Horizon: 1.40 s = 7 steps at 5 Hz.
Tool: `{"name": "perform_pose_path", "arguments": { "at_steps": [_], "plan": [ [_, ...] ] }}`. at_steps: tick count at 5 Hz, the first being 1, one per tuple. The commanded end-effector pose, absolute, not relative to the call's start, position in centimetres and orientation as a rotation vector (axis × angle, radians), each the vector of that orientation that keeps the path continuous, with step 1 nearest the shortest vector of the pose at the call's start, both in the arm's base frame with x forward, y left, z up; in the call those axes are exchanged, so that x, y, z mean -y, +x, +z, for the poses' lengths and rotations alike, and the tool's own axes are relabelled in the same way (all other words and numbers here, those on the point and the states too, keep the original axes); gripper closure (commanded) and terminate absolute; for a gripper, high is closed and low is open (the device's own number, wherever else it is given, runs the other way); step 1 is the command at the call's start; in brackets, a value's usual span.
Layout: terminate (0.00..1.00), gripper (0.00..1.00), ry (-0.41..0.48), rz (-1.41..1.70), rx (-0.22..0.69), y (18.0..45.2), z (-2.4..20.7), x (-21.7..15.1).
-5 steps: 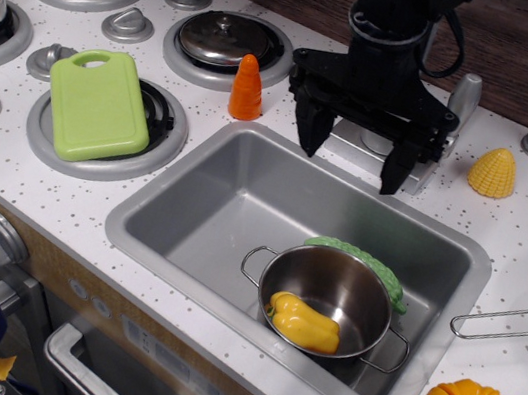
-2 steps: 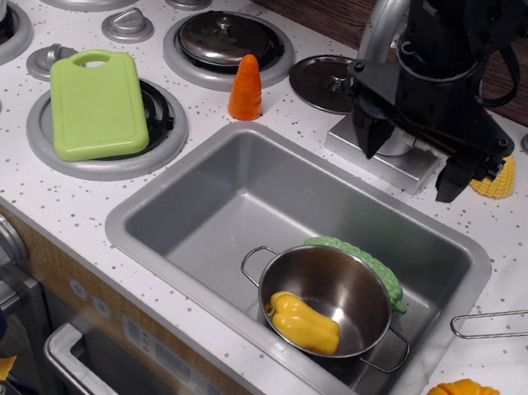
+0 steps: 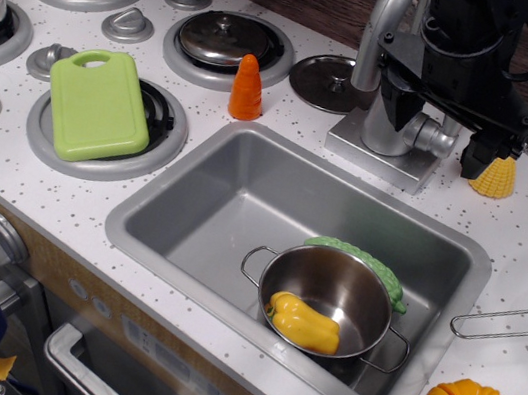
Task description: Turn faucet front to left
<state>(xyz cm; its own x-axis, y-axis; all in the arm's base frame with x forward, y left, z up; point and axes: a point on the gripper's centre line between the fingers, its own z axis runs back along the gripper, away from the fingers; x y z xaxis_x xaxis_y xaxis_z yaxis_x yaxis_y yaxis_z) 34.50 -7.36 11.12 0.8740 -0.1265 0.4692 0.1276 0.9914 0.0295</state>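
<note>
Beside faucet (image 3: 389, 127): pincer (image 3: 442, 121), seemingly open.

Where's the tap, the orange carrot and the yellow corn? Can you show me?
faucet (image 3: 391, 128): camera view, on its thick grey lower column above the square base.
carrot (image 3: 248, 89): camera view, middle of its orange body.
corn (image 3: 495, 178): camera view, on its yellow lower half.

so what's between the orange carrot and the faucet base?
In the only view: a dark round pot lid lies flat on the speckled counter between the orange toy carrot and the silver-grey gooseneck faucet.
</note>
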Motion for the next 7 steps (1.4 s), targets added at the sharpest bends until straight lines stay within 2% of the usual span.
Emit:
{"name": "perform_pose_path", "arguments": {
  "at_steps": [1, 4, 7],
  "plan": [
    [0.0, 0.0, -0.022, -0.172, 0.534, 35.7, 12.7, 5.3],
    [0.0, 0.0, -0.016, -0.248, 0.553, 36.0, 11.9, 2.1],
    [0.0, 0.0, -0.038, -0.313, 0.524, 37.1, 12.3, 0.0]
  ]
}}
